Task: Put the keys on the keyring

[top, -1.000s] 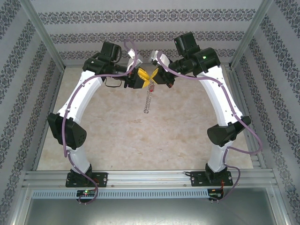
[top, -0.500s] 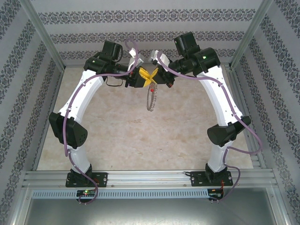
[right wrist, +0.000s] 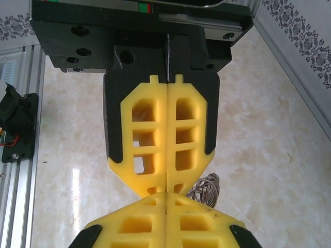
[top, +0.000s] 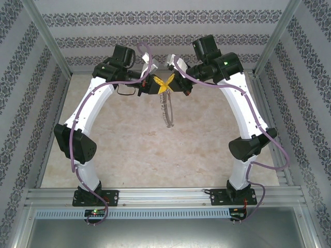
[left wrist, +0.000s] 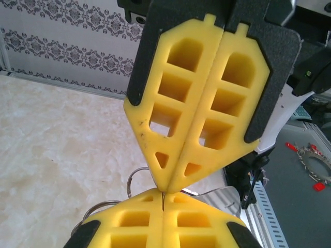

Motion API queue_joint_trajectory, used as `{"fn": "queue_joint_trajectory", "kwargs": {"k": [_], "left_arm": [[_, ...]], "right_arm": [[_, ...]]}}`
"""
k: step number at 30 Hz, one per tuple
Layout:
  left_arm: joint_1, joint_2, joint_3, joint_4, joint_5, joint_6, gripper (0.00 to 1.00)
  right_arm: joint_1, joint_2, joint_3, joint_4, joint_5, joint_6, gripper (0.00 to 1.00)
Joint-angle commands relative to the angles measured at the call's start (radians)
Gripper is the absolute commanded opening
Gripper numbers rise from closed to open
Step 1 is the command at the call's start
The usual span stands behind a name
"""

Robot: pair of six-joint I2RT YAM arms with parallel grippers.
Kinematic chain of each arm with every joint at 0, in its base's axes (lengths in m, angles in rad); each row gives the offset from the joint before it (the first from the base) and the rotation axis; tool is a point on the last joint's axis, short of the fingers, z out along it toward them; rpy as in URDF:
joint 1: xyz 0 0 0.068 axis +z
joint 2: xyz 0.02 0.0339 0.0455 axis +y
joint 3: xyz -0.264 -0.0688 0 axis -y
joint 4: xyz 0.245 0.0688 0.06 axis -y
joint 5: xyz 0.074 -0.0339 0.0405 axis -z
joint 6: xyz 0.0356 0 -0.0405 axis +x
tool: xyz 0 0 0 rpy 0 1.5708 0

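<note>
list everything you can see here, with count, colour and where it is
keyring: 1, silver, hanging above the table from the meeting pincer tips
spare ring: 1, silver with red pieces, lying on a grey surface past the right arm's base
table: 1, beige marble look, under the arms
walls: grey-white patterned, around the table
rail: 1, aluminium, near edge
cables: purple, along both arms
left arm: 1, white and black
right arm: 1, white and black
left pincer: yellow fingers, shut
right pincer: yellow fingers, shut, tip to tip with the left
</note>
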Motion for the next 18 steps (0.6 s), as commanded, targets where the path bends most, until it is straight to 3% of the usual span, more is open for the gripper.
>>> {"fn": "queue_joint_trajectory", "kwargs": {"k": [1, 4, 6, 12, 18], "left_arm": [[-0.017, -0.04, -0.052, 0.144, 0.025, -0.074, 0.0], [-0.018, -0.074, -0.108, 0.239, 0.008, -0.123, 0.0], [-0.017, -0.087, -0.125, 0.265, 0.004, -0.136, 0.0], [-0.017, -0.115, -0.134, 0.283, -0.002, -0.144, 0.0], [-0.016, -0.129, -0.122, 0.283, -0.007, -0.143, 0.0]], "right_arm": [[-0.002, -0.032, 0.003, 0.109, -0.033, 0.059, 0.2], [-0.018, -0.074, -0.043, 0.162, -0.036, 0.096, 0.4], [-0.038, -0.122, -0.11, 0.222, -0.045, 0.135, 0.47], [-0.13, -0.319, -0.443, 0.541, -0.069, 0.325, 0.49], [-0.179, -0.43, -0.718, 0.783, -0.221, 0.47, 0.47]]}}
